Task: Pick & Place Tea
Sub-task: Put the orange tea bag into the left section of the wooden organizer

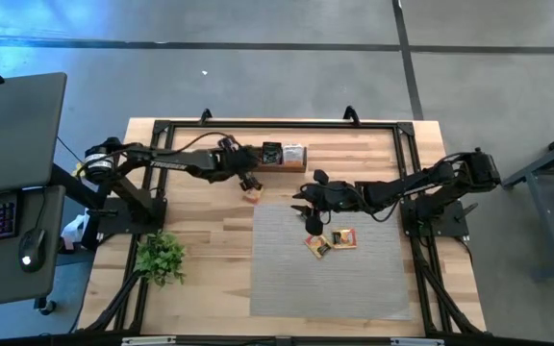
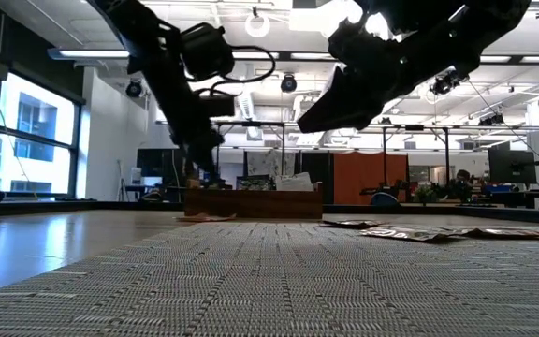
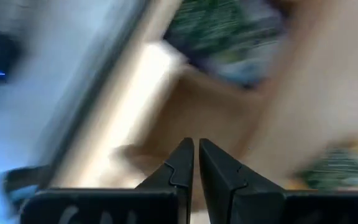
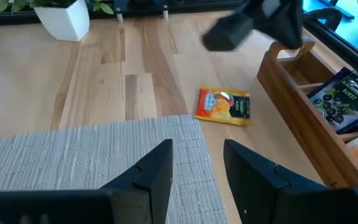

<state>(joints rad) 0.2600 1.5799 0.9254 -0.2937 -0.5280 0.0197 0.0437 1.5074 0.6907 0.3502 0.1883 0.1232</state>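
Note:
An orange-yellow tea sachet (image 1: 251, 195) lies flat on the bare wood just off the grey mat's far left corner; it also shows in the right wrist view (image 4: 222, 106). Three more sachets (image 1: 317, 246) (image 1: 344, 238) lie flat on the mat (image 1: 335, 279). A wooden box (image 1: 282, 156) at the far edge holds more sachets (image 4: 347, 99). My left gripper (image 1: 248, 181) is shut and empty, just above the orange sachet and beside the box. My right gripper (image 4: 197, 168) is open and empty over the mat's far edge, pointing toward the orange sachet.
A green plant in a white pot (image 1: 162, 258) stands at the table's near left. A black frame rail (image 1: 277, 125) runs along the table's far edge behind the box. The near half of the mat is bare.

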